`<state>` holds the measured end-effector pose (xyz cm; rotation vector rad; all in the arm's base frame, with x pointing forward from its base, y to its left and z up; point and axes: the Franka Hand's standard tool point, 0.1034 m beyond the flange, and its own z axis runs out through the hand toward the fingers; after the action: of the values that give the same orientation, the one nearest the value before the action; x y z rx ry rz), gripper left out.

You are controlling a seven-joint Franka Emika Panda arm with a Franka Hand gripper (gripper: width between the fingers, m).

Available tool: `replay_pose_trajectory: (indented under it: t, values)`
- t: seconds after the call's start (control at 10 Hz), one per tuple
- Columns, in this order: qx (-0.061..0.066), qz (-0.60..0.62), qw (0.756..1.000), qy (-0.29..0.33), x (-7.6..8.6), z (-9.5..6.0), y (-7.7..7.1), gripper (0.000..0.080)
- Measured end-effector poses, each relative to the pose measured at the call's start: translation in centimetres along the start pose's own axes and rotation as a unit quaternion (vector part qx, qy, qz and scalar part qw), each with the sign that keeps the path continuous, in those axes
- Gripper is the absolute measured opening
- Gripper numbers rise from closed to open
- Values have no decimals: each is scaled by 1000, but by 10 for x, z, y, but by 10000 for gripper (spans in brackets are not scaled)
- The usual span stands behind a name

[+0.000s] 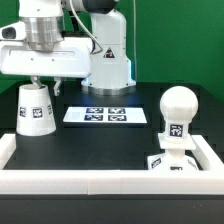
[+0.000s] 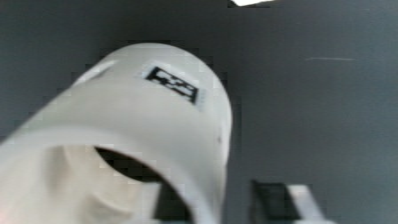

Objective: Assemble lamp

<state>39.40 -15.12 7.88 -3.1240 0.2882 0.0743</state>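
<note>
Lamp parts, big to small: base [image 1: 172, 161] w/ bulb [image 1: 178, 112] standing on it sits at the exterior view's right, near the white tray wall [image 1: 100, 177]. Shade [image 1: 36, 107] stands upright on the black table at the exterior view's left, directly under the gripper [image 1: 36, 84]. Marker board [image 1: 106, 115] lies between.

Shade looks like a light, stiff, hollow plastic shell; smooth tapered wall likely slippery, so pinch the wall at the narrow top, one finger inside, not the flare.

Ext view shows layout; jaws are partly open. Wrist view shows shade [image 2: 143, 140] close-up, hollow inside, one dark fingertip [image 2: 281, 200] beside it.
</note>
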Motion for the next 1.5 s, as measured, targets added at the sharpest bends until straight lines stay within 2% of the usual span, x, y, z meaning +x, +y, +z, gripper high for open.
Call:
replay_pose_trajectory:
  t: [0.1, 0.2, 0.5, 0.8, 1.0, 1.2, 1.3, 1.5]
  values:
    - [0, -1, 1000, 2, 1, -1, 0, 93]
    - [0, -1, 1000, 2, 1, -1, -1, 44]
    - [2, 1, 1000, 0, 1, -2, -4, 44]
    - [21, 7, 1000, -6, 8, -24, -58, 44]
    - [38, 27, 999, -14, 19, -53, -102, 44]
    - [50, 74, 996, -15, 40, -89, -143, 44]
    - [50, 91, 995, -14, 46, -96, -153, 44]
    - [49, 86, 995, -15, 45, -93, -151, 44]
